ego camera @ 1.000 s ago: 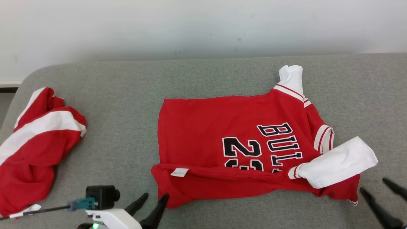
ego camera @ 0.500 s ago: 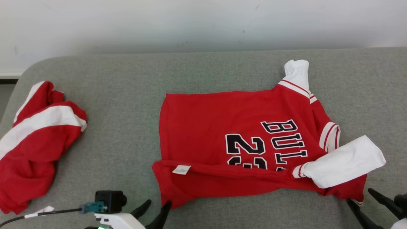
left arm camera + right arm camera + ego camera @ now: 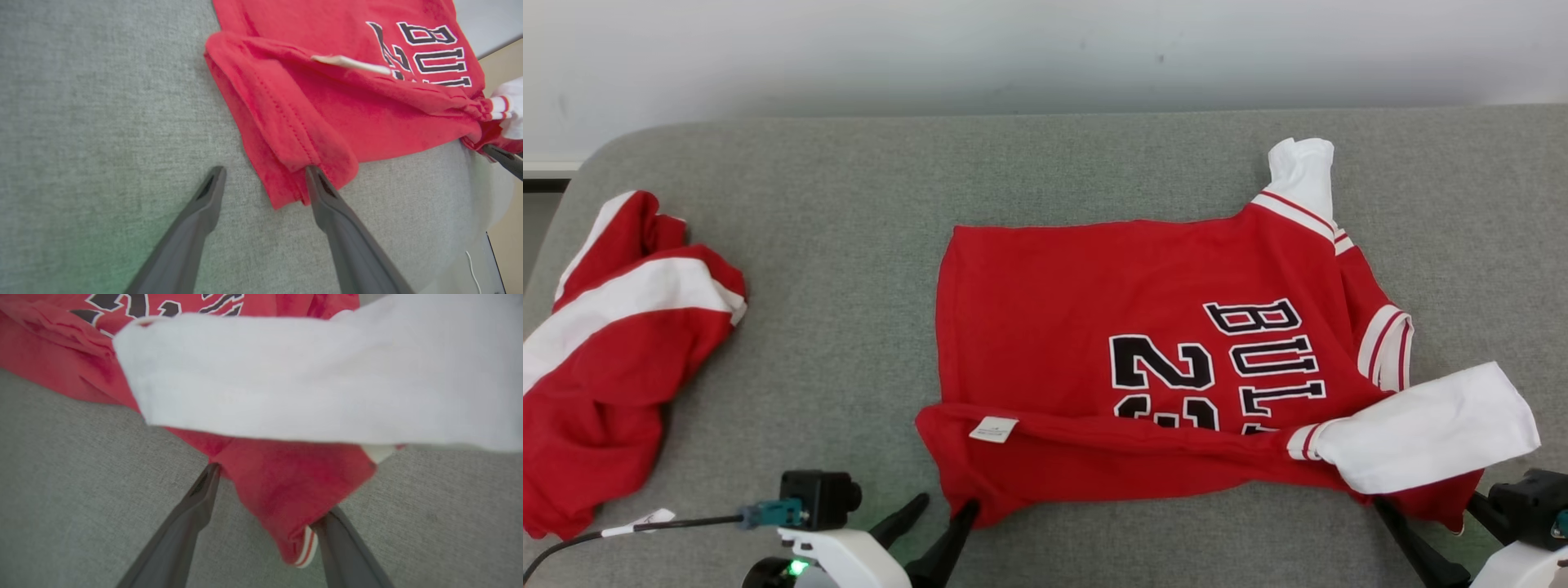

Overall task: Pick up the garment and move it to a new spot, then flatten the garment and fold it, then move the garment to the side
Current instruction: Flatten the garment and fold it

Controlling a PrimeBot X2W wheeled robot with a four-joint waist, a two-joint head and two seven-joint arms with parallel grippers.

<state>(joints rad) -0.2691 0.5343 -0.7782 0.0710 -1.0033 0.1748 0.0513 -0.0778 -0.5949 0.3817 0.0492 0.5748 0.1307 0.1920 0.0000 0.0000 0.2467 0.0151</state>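
the red garment (image 3: 1094,327), a jersey with black, white-edged letters and numbers, lies spread on the grey padded surface (image 3: 849,245). its near edge is folded up over the front, showing a small white tag (image 3: 993,429). one white sleeve (image 3: 1429,429) lies across its near right corner.

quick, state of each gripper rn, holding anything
Left gripper: open, holding nothing, tips at a hem corner of the jersey.
Right gripper: open, jaws either side of another jersey corner, not closed on it.
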